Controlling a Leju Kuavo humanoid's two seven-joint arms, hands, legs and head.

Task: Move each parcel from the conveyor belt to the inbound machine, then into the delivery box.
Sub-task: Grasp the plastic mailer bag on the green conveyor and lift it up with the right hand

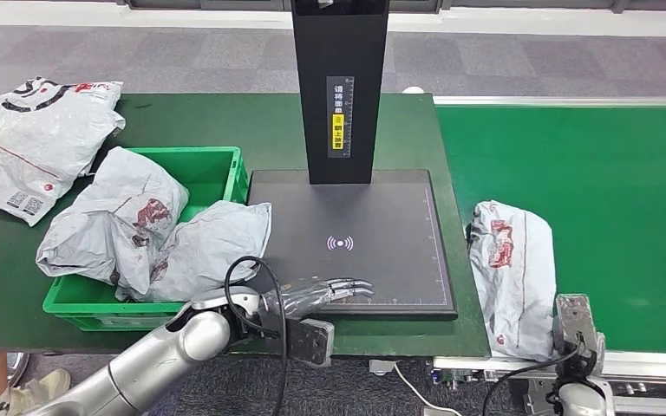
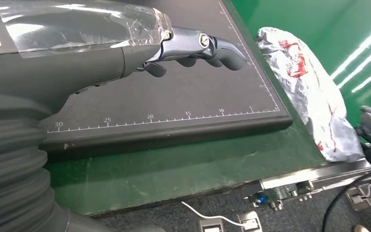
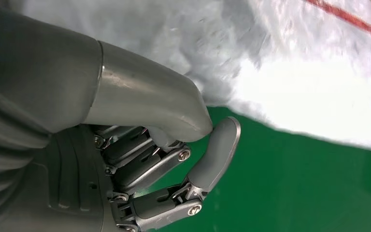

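A grey parcel with red print point(image 1: 512, 273) point(image 2: 309, 92) lies at the near left edge of the green conveyor belt point(image 1: 607, 191), beside the inbound machine's black plate point(image 1: 373, 225) point(image 2: 174, 101). My right hand point(image 1: 577, 331) point(image 3: 140, 145) sits just beside the parcel's near end point(image 3: 294, 72), fingers curled in, thumb tip against a fingertip, nothing between them. My left hand point(image 1: 321, 293) point(image 2: 198, 48) hovers flat over the plate's front edge with fingers stretched out and empty.
A green delivery box point(image 1: 217, 156) left of the plate holds two crumpled grey parcels point(image 1: 152, 230). Another parcel point(image 1: 35, 143) lies on the dark green table at the far left. The machine's black post point(image 1: 340, 87) rises behind the plate.
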